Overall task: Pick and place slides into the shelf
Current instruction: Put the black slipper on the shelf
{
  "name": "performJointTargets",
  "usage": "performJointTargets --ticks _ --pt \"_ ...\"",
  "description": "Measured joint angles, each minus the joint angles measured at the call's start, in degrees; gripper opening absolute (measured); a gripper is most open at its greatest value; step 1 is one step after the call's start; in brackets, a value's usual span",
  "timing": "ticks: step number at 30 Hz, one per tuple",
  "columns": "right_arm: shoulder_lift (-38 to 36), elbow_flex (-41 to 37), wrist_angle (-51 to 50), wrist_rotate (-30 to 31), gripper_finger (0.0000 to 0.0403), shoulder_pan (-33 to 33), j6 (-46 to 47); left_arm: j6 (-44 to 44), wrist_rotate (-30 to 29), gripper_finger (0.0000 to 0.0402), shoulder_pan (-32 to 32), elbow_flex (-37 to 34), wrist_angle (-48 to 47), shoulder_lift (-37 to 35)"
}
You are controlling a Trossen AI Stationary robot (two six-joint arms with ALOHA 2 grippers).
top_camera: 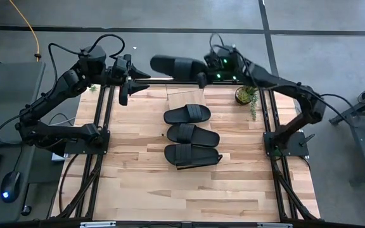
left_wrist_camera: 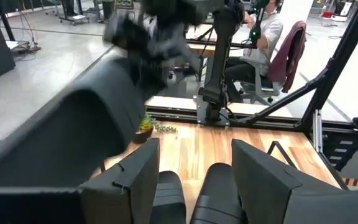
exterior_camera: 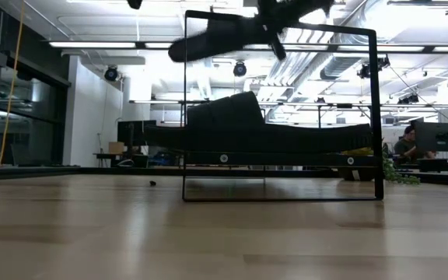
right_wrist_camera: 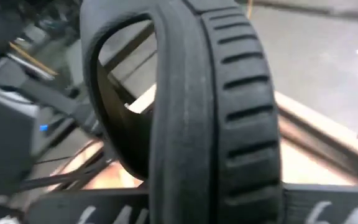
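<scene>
One black slide is in the air over the table's far edge, carried by my right gripper, which is shut on it. In the low view this slide hangs tilted near the top bar of the shelf's black wire frame. The shelf stands mid-table. Three more slides lie soles down in a row mid-table. My left gripper hovers open at the shelf's left end, holding nothing. In the left wrist view the gripper points across the table and the carried slide looms close. My right gripper holds the slide by the end toward the table's right, coming level from the right. The ribbed strap stands right in front of the fingers, which hide the place of contact. The slide is lifted clear and tilted, its free end pointing left.
A small potted plant sits at the table's far right corner. Black frame rails run along both sides. Bare wood lies toward the near edge. A person sits at a desk beyond the table.
</scene>
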Motion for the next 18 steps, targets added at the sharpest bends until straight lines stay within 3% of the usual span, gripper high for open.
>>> performJointTargets --ticks 5,9,13,18 --pt "-6.51 -23.59 20.81 -9.04 0.0015 -3.65 6.29 0.07 0.00 0.0183 0.00 0.00 -0.03 0.00" --pt "-9.95 -37.89 39.44 -13.77 0.0015 -6.15 12.87 0.24 0.00 0.0184 0.00 0.00 0.07 0.00" --pt "-9.31 -47.36 52.02 -16.24 0.0015 -8.02 17.89 0.22 0.34 0.0184 0.00 0.00 0.12 0.00" --pt "-5.22 -51.36 56.85 -16.21 0.0015 -9.55 18.74 0.22 0.42 0.0184 0.00 0.00 0.22 0.00"
